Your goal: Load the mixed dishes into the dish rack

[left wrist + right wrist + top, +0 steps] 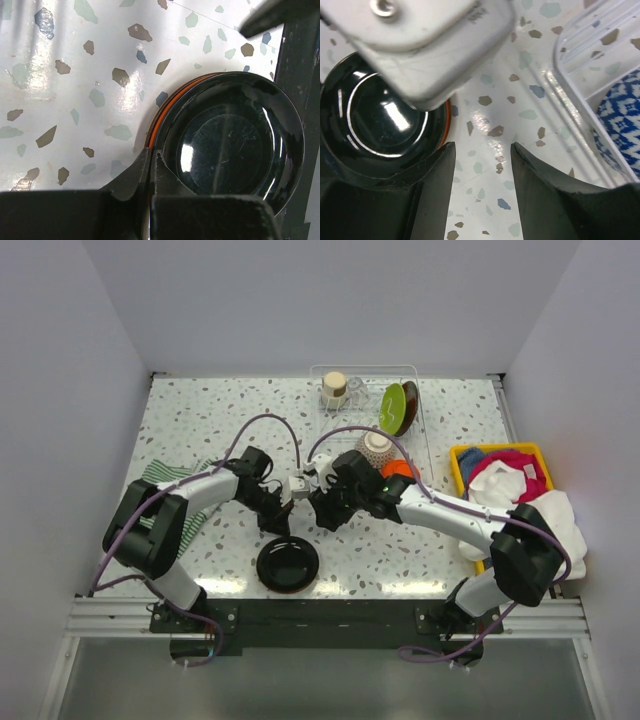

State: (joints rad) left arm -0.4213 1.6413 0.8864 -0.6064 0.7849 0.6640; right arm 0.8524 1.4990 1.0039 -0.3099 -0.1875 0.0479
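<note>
The right gripper (482, 150) holds its jaws spread over bare table (495, 100), the black plate (380, 120) lying flat just outside one jaw and the dish rack (580, 75) beyond the other, while the left gripper (284, 504) has its jaws closed on that plate's rim.

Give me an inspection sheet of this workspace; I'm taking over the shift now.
Surface: speckled table, no spills seen.
Job's things: black plate on the table; dish rack holds lime green plate, dark red plate, patterned bowl, orange bowl, beige cup.
Clutter: striped cloth; yellow bin of cloths.
Grippers: right gripper open, empty; left gripper closed on the black plate's rim.
Cables: purple cables loop over the arms; one crosses above the rack.
Surroundings: plain walls; nothing else seen.
</note>
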